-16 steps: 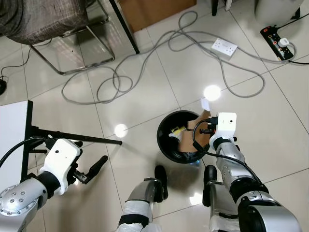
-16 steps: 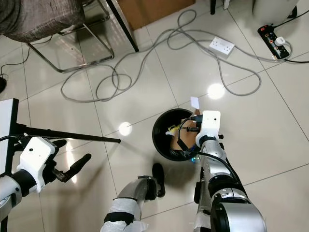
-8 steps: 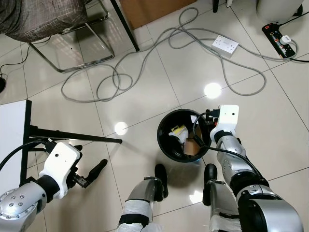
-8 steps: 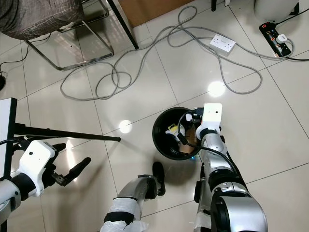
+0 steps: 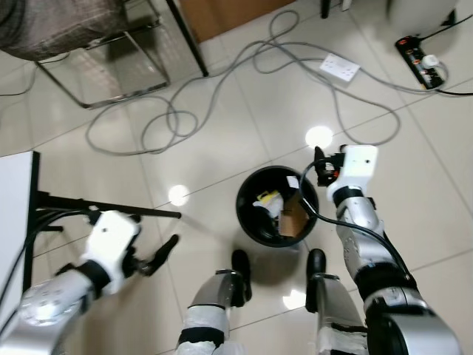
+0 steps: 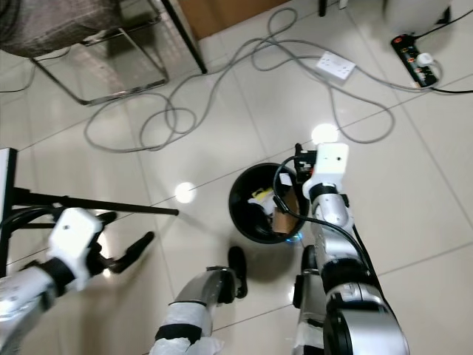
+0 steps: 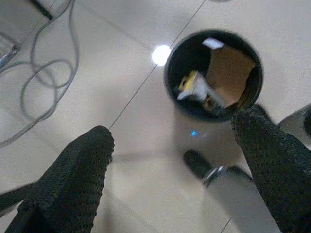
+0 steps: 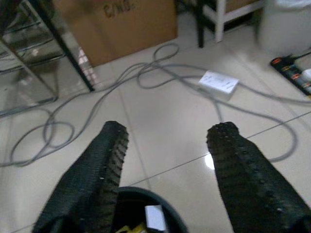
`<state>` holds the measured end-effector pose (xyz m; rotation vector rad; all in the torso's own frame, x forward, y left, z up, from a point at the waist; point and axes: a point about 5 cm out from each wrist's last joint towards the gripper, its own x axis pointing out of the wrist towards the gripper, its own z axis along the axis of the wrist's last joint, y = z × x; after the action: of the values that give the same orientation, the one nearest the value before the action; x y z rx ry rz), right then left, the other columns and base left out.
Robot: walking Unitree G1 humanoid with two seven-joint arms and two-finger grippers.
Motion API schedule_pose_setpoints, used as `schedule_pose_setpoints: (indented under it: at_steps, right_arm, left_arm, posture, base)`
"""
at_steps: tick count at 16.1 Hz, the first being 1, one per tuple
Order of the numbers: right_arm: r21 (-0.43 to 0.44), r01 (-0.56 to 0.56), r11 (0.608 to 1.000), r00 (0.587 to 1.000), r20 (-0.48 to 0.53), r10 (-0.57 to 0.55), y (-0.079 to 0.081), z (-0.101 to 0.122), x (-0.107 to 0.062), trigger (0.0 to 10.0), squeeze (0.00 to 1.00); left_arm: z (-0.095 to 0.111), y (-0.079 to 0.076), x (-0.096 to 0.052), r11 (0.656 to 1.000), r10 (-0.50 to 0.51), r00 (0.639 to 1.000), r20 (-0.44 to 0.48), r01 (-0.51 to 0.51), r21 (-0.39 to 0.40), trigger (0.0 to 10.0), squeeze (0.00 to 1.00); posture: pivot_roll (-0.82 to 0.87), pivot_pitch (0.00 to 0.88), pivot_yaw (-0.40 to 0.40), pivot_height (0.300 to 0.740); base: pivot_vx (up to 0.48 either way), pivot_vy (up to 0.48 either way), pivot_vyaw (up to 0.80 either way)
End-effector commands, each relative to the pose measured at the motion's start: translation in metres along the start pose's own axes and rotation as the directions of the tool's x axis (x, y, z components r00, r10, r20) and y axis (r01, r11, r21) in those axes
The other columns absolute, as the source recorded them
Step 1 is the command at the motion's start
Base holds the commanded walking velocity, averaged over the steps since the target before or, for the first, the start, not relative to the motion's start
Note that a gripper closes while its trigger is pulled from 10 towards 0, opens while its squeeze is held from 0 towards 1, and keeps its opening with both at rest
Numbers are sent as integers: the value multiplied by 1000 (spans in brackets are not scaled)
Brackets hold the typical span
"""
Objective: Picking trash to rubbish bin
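A black round bin (image 5: 241, 215) stands on the tiled floor just in front of my feet. Inside it lie a brown cardboard piece (image 5: 295, 220), a yellow and white wrapper (image 5: 267, 201) and a white paper scrap (image 5: 293, 182). My right gripper (image 5: 320, 167) hovers over the bin's far right rim. In the right wrist view the right gripper (image 8: 170, 131) is open with nothing between its fingers (image 8: 104, 160). My left gripper (image 5: 157, 257) hangs low at the left, open and empty, and the left wrist view looks between its fingers (image 7: 80, 165) at the bin (image 7: 173, 92).
Grey cables (image 5: 170, 118) loop over the floor beyond the bin. A white socket strip (image 5: 341, 68) and a black one (image 5: 421, 58) lie at the far right. A chair frame (image 5: 96, 70) stands far left. A black bar (image 5: 111, 208) and a white table edge (image 5: 11, 214) are at my left.
The cardboard piece left my right gripper and dropped into the bin. The right gripper then rose above the rim, open. The camera shifted slightly.
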<state>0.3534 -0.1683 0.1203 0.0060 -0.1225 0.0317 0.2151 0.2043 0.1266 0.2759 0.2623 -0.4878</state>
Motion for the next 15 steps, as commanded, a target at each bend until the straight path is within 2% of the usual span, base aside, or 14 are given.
schedule_pose_setpoints:
  at_steps: [1, 5, 7, 8, 9, 10, 12, 14, 15]
  right_arm:
    - [16, -13, 1000, 999, -47, 14, 6, -15, -13, 10000, 1000]
    - [-16, 20, 1000, 1000, -20, -20, -3, -10, -27, 10000, 1000]
    - [-38, 34, 999, 999, 1, -34, -10, -1, -32, 10000, 1000]
    - [-67, 56, 996, 998, 46, -53, -16, 12, -36, 10000, 1000]
    - [-69, 63, 996, 997, 54, -59, -18, 15, -37, 10000, 1000]
    - [-97, 59, 993, 995, 85, -51, -20, 25, -38, 10000, 1000]
    - [-133, 37, 990, 992, 124, -21, -21, 46, -40, 10000, 1000]
    - [-197, -9, 980, 988, 146, 38, -16, 59, -41, 10000, 1000]
    - [-209, -43, 977, 986, 151, 76, -7, 64, -45, 10000, 1000]
  left_arm:
    - [-11, -5, 3, 1000, 1, 999, -34, -2, -23, 10000, 0]
    - [-6, -12, 27, 999, 8, 1000, 26, -7, -47, 10000, 0]
    - [-1, -15, 39, 998, 15, 998, 62, -11, -59, 10000, 0]
    - [5, -15, 48, 998, 34, 994, 100, -28, -63, 10000, 0]
    - [6, -15, 51, 997, 41, 993, 108, -35, -63, 10000, 0]
    - [11, -7, 56, 992, 110, 985, 129, -102, -71, 10000, 0]
    - [19, 5, 67, 981, 185, 969, 166, -172, -87, 10000, 0]
    - [25, 16, 73, 974, 223, 956, 188, -212, -80, 10000, 0]
    - [23, 26, 78, 962, 268, 946, 181, -254, -96, 10000, 0]
  posture:
    - [223, 491, 206, 740]
    - [147, 429, 164, 740]
    - [111, 387, 143, 740]
    - [83, 354, 130, 740]
    - [76, 346, 128, 740]
    - [36, 312, 122, 740]
    - [-4, 271, 117, 740]
    - [-22, 253, 119, 740]
    - [-43, 210, 127, 740]
  base:
    - [0, 0, 0]
    - [0, 0, 0]
    - [0, 0, 0]
    - [0, 0, 0]
    - [0, 0, 0]
    - [0, 0, 0]
    - [0, 0, 0]
    - [0, 0, 0]
    - [0, 0, 0]
